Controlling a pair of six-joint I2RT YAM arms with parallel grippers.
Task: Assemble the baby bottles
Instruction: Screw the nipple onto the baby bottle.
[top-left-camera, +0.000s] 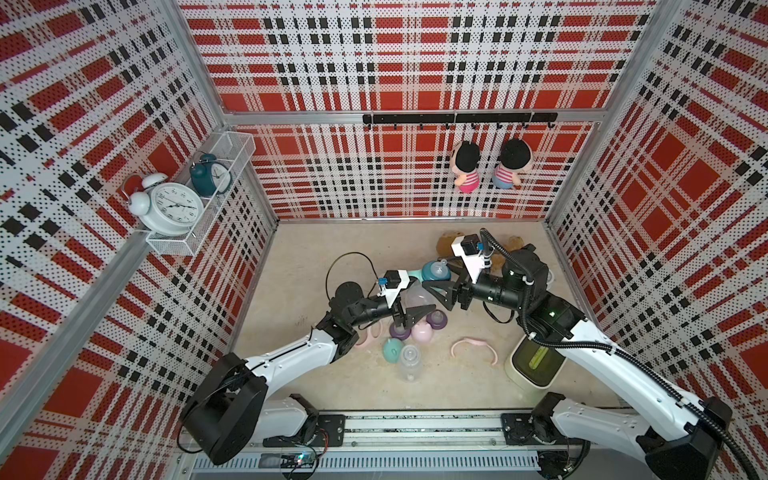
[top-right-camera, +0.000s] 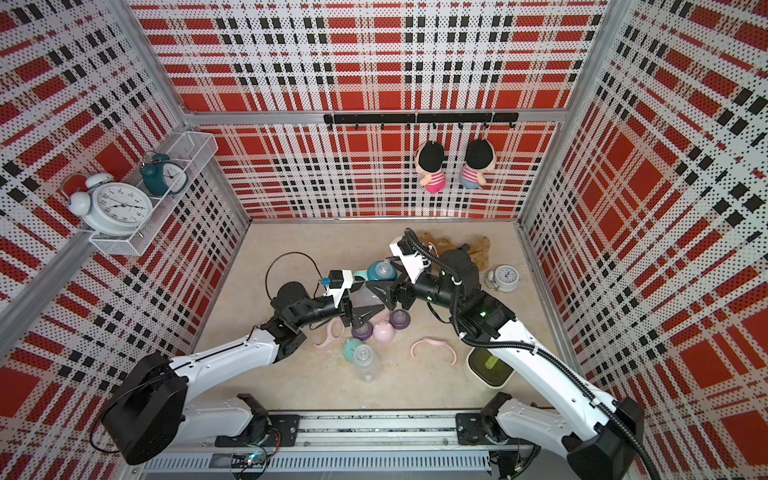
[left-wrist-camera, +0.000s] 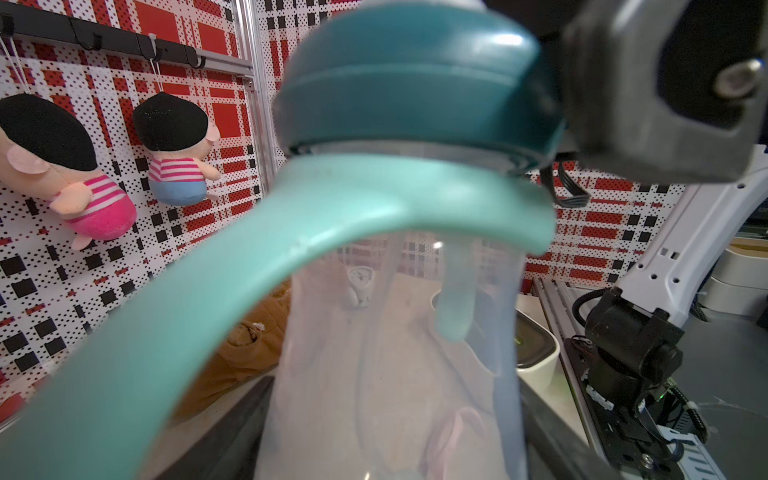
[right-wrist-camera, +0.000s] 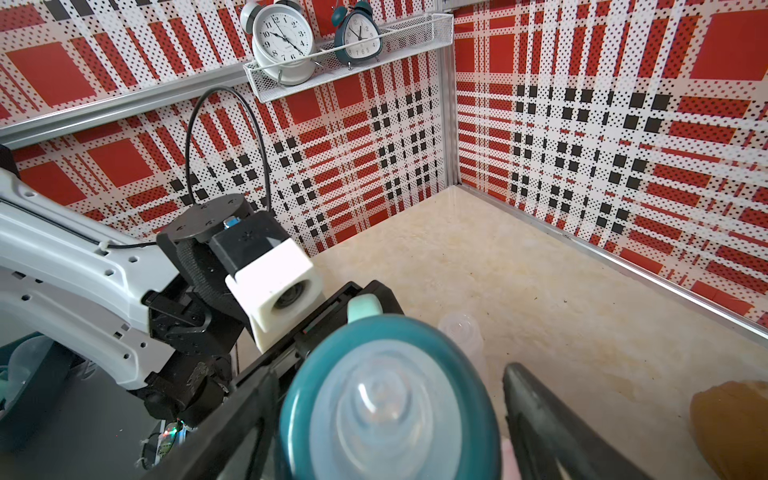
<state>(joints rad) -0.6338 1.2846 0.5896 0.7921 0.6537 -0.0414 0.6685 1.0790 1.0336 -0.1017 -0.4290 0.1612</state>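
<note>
My left gripper (top-left-camera: 413, 311) is shut on the clear body of a baby bottle (left-wrist-camera: 395, 353), held off the table in both top views. A mint handle ring (left-wrist-camera: 291, 249) sits under the bottle's teal teat collar (right-wrist-camera: 390, 415). My right gripper (top-left-camera: 441, 279) stands wide with a jaw to each side of that collar (top-left-camera: 436, 271), not yet closed on it. On the table below lie another clear bottle (top-left-camera: 409, 362), a mint cap (top-left-camera: 391, 349), a pink cap (top-left-camera: 422, 332), two purple collars (top-left-camera: 436, 319) and pink handle rings (top-left-camera: 476, 347).
A white container (top-left-camera: 534, 365) stands under my right forearm. A brown plush (top-left-camera: 448, 245) and a small white clock (top-right-camera: 505, 276) lie at the back right. Two dolls (top-left-camera: 467, 166) hang on the back wall. A wire shelf with clocks (top-left-camera: 174, 208) is on the left wall.
</note>
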